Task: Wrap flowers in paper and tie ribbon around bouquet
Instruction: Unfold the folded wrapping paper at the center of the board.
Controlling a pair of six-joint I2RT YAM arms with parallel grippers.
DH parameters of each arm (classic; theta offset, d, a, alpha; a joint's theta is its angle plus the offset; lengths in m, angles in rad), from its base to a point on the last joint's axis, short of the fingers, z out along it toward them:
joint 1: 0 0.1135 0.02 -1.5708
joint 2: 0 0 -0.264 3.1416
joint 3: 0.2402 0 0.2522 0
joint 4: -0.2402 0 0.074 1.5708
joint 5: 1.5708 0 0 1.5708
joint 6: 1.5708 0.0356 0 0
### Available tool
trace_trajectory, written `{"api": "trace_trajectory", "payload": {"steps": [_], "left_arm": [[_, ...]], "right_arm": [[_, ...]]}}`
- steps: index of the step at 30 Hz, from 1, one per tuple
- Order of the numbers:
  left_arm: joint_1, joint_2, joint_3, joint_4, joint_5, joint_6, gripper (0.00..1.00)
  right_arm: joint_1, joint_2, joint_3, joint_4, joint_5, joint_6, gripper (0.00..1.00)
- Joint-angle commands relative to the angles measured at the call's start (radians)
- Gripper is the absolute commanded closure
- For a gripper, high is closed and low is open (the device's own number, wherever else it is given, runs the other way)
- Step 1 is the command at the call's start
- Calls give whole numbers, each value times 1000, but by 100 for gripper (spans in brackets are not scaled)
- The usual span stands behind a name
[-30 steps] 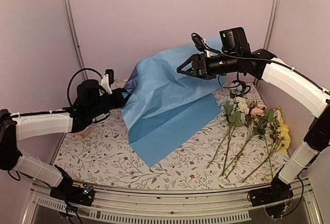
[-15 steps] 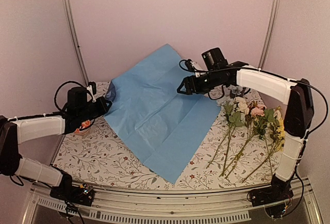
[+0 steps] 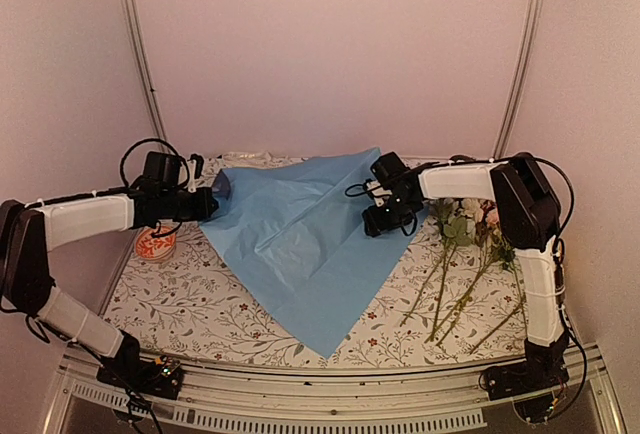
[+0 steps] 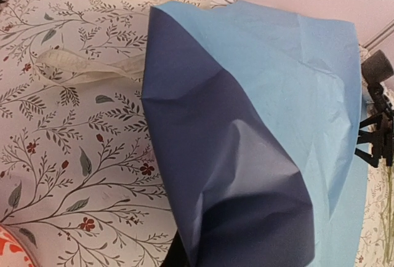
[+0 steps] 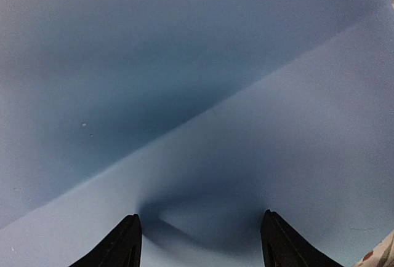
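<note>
The paper point(image 3: 300, 234) lies spread on the table, light blue side up. Its left corner curls over, showing the navy side point(image 4: 209, 156). My left gripper point(image 3: 214, 197) is shut on that corner, and its fingers are hidden under the fold in the left wrist view. My right gripper point(image 3: 384, 218) stands open and low over the paper's right edge, with its fingertips point(image 5: 130, 237) spread wide just over the sheet point(image 5: 246, 125). The flowers point(image 3: 480, 239) lie loose on the table to the right of the paper. The cream ribbon point(image 4: 83, 70) lies behind the left corner.
A floral-print tablecloth point(image 3: 190, 294) covers the table. An orange-and-white cup point(image 3: 155, 245) stands near the left edge, below my left arm. The right gripper point(image 4: 374, 138) shows at the far side of the sheet. Pale walls with metal posts close in the back and sides.
The paper has come down from hanging raised to lying on the table. The right arm dropped and folded in until its open gripper is low over the sheet. The left gripper moved down with its corner.
</note>
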Motion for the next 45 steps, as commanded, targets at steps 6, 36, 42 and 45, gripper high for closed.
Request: {"api": "trace_trajectory", "payload": {"steps": [6,36,42,45], "left_arm": [[-15,83,53,-49,-18,39,100],[-211,156,134,-226,-103,90,34],[-263,255,55,-201,-39,65,41],[-270,321,63,-185,-63,72,41]], "right_arm": [[74,-122,-348,-131,129,148,31],[111,-340,-282,-124,21,247,31],[46,-196,-218,-57,5,200,32],[17,-146,-206,-41,18,204,33]]}}
